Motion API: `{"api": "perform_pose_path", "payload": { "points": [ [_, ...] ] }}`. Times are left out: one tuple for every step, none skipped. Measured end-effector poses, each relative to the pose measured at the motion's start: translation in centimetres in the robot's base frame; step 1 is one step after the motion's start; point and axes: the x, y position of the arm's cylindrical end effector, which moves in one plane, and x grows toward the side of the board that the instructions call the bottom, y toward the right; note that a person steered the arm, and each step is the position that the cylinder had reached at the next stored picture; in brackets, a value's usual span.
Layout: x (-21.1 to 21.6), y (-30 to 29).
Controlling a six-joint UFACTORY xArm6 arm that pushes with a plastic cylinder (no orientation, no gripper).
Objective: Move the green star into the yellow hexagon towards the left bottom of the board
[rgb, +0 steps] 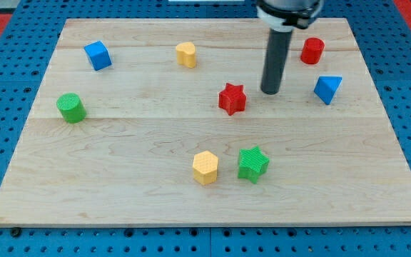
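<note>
The green star (252, 163) lies on the wooden board toward the view's bottom centre. The yellow hexagon (205, 168) sits just to its left, a small gap between them. My tip (270, 91) rests on the board well above the green star, to the right of the red star (232, 98) and apart from it. The rod stands upright, coming down from the view's top.
A blue cube (98, 55) and a yellow heart-shaped block (186, 54) lie near the top. A green cylinder (70, 108) is at the left. A red cylinder (312, 51) and a blue triangular block (327, 89) lie at the right. The board's edge (205, 223) runs along the bottom.
</note>
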Motion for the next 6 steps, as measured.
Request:
{"api": "perform_pose_path", "payload": {
  "points": [
    [0.3,0.3],
    [2.4,-1.4],
    [2.9,-1.9],
    [5.7,-2.1],
    [8.0,-2.1],
    [8.3,-0.9]
  ]
}}
